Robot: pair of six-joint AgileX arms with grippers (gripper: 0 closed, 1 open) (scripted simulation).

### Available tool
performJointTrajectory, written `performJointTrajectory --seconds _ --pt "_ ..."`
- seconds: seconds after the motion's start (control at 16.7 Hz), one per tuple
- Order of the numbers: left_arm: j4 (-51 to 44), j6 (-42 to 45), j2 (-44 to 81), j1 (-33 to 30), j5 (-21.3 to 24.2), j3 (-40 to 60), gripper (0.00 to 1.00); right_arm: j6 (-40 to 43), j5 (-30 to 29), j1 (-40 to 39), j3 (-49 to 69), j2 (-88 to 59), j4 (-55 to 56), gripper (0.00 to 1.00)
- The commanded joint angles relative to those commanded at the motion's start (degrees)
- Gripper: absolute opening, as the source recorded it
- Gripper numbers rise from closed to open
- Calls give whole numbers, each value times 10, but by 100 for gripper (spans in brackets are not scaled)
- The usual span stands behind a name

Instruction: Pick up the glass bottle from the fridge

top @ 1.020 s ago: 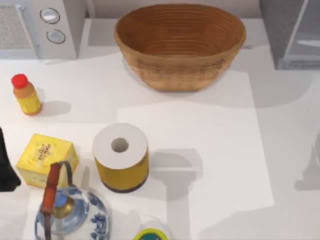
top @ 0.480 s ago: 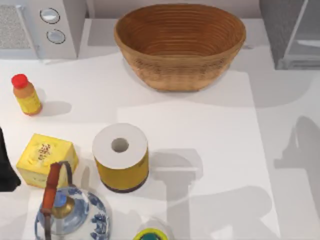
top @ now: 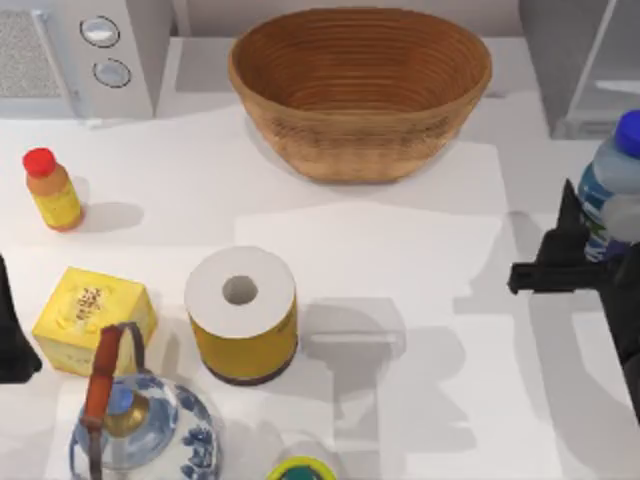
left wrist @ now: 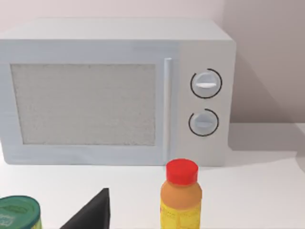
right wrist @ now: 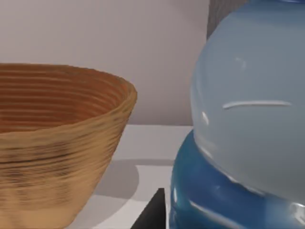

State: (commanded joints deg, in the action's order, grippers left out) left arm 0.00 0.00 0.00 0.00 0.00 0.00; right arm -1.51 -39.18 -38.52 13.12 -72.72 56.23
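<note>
Since a second ago the right gripper [top: 590, 262] has come into the top view at the right edge of the table, carrying the glass bottle [top: 612, 190]; before, that spot held nothing but shadow. Right gripper dark, fingers on either side of the bottle's lower body, clamped on it. Bottle clear, blue-tinted, blue cap up, held just in front of the fridge [top: 580, 60] at the far right corner, out of the cabinet and apart from it. Fridge dark grey with a paler door panel.

Right wrist view: bottle [right wrist: 248, 124] very close, pale upper bulge over a deeper blue band, with the wicker basket [right wrist: 57, 143] beyond it. Basket [top: 360, 90] sits at the far middle of the table, well left of the bottle.

Left gripper [top: 12, 330] parked at the left edge, near the yellow box [top: 93, 318]; cannot tell whether its fingers are apart or together. Left wrist view faces the white microwave [left wrist: 119, 90] with two round knobs, and the yellow-orange bottle [left wrist: 181, 195] with a red cap standing in front of it.

Unchanged on the table: paper roll [top: 241, 315] near centre, blue-and-white teapot [top: 140, 430] at the near left, green-lidded can [top: 300, 468] at the near edge.
</note>
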Motion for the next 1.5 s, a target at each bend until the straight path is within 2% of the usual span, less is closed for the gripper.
performJointTrajectory --seconds 0.3,0.6,0.96,1.5 --pt "0 0 0 0 0 0 100 -3 -116 -113 41 -202 167 0" --pt "0 0 0 0 0 0 100 -3 -173 -168 64 -301 251 0" --pt "0 0 0 0 0 0 100 -4 -171 -166 63 -305 253 0" --pt "0 0 0 0 0 0 100 2 -82 -74 145 -458 333 0"
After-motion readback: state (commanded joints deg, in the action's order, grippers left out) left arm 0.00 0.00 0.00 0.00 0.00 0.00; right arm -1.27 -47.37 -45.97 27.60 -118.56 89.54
